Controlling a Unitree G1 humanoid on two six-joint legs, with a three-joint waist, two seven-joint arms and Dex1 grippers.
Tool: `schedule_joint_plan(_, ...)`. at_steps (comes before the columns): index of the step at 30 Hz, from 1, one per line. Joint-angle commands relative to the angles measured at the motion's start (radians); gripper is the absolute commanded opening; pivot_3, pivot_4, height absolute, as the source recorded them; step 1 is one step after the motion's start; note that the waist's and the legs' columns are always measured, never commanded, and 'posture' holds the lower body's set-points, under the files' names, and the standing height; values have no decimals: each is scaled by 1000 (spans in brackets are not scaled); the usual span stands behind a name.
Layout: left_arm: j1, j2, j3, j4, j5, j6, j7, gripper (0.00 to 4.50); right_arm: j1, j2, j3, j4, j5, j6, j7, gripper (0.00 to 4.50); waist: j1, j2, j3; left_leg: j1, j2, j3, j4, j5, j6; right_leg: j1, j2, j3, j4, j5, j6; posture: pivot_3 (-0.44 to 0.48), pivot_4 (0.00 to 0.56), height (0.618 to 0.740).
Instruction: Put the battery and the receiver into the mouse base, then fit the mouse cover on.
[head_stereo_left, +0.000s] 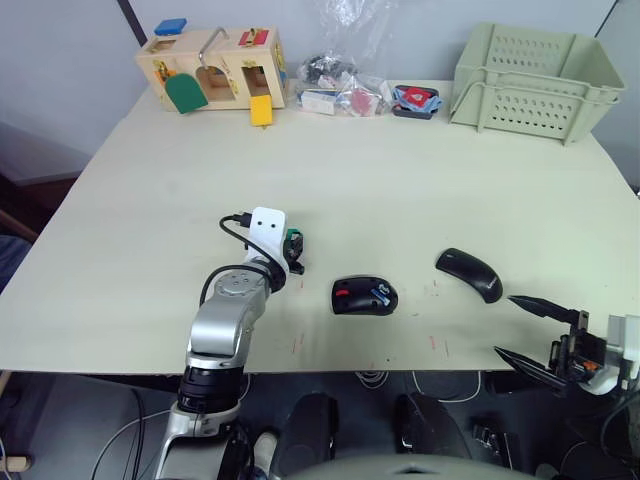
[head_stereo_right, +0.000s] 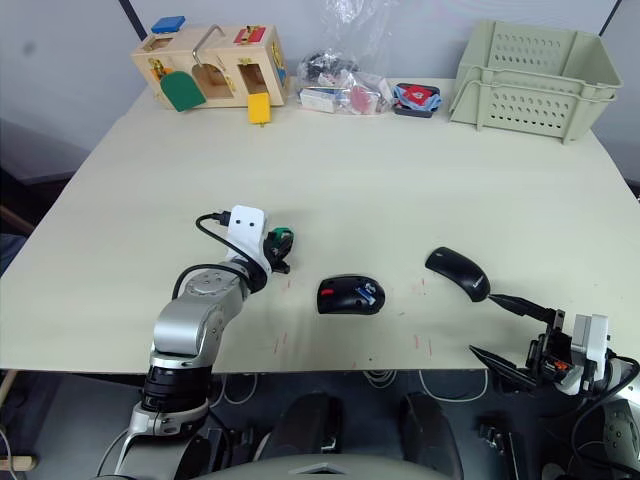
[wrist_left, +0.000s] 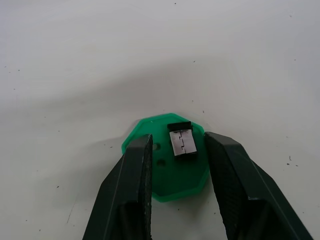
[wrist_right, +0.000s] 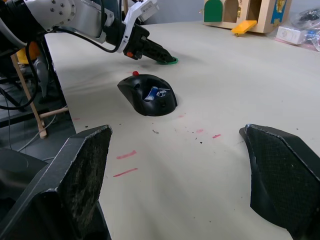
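- Your left claw (wrist_left: 176, 165) is spread, its 2 fingers (wrist_left: 131, 185) straddling the receiver (wrist_left: 181, 141) without touching it.
- The receiver lies flat on a green disc (wrist_left: 167, 182) on the table (head_stereo_left: 350, 170).
- Your right claw (head_stereo_left: 520, 328) is spread wide and holds nothing; it hangs at the table's near right edge.
- The mouse base (head_stereo_left: 364, 296) sits between the 2 claws, near the front edge, to the right of the green disc.
- The battery (wrist_right: 152, 93) lies inside the mouse base's open compartment.
- The mouse cover (head_stereo_left: 469, 273) rests on the table to the right of the base, apart from it and just beyond your right claw.
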Motion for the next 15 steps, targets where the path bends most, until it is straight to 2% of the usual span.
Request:
schedule_joint_plan(1, -8, 7, 15, -37, 5, 13, 8, 1742, -2, 0, -24, -24, 7, -13, -1, 4500, 0, 0, 0, 0, 0, 0, 0, 0, 0, 0, 0, 0, 0, 0, 0, 0, 150, 740)
schedule_joint_plan(15, -18, 9, 7, -29, 6, 25, -3, 1742, -6, 3, -20, -18, -1, -18, 1, 4500, 0, 0, 0, 0, 0, 0, 0, 0, 0, 0, 0, 0, 0, 0, 0, 0, 150, 740)
